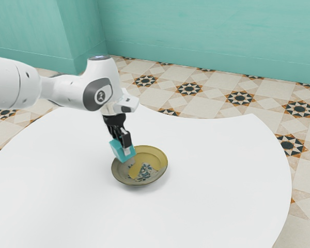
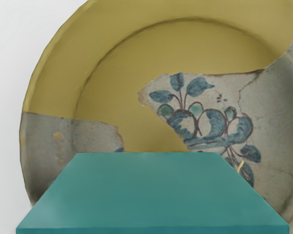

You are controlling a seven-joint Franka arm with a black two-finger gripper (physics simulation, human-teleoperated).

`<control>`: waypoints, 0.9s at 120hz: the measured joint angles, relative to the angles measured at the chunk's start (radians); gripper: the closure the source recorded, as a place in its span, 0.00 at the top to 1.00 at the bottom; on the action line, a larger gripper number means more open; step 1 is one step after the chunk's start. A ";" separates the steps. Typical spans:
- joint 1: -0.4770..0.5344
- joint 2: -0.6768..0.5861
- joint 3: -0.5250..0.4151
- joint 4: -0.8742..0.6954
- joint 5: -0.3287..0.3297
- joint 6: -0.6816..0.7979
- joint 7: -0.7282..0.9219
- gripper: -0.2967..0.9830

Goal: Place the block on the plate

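The teal block point(image 1: 122, 150) is gripped between the jaws.

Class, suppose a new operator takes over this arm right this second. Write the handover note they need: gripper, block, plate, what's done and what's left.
Gripper: shut on the teal block.
Block: held at the plate's rim on the side nearer the arm, as the exterior view shows it. I cannot tell if its underside touches the plate.
Plate: on the white table.
Done: block grasped and at the plate.
Left: probably shift it a little toward the plate's middle, lower it if needed, release, back off.
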 joint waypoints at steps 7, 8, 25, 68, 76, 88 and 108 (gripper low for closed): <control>-0.012 0.017 -0.020 0.002 -0.003 0.006 -0.001 0.50; -0.014 0.020 -0.022 0.002 -0.003 0.008 -0.001 0.50; -0.038 0.067 -0.052 0.010 -0.006 0.036 -0.004 0.50; -0.041 0.005 -0.064 0.018 0.001 0.059 0.002 0.71; -0.053 -0.048 -0.064 0.014 0.002 0.043 0.002 0.73; -0.070 -0.105 -0.063 0.026 0.004 0.002 0.003 0.74; -0.087 -0.111 -0.063 0.119 0.032 -0.088 0.003 0.76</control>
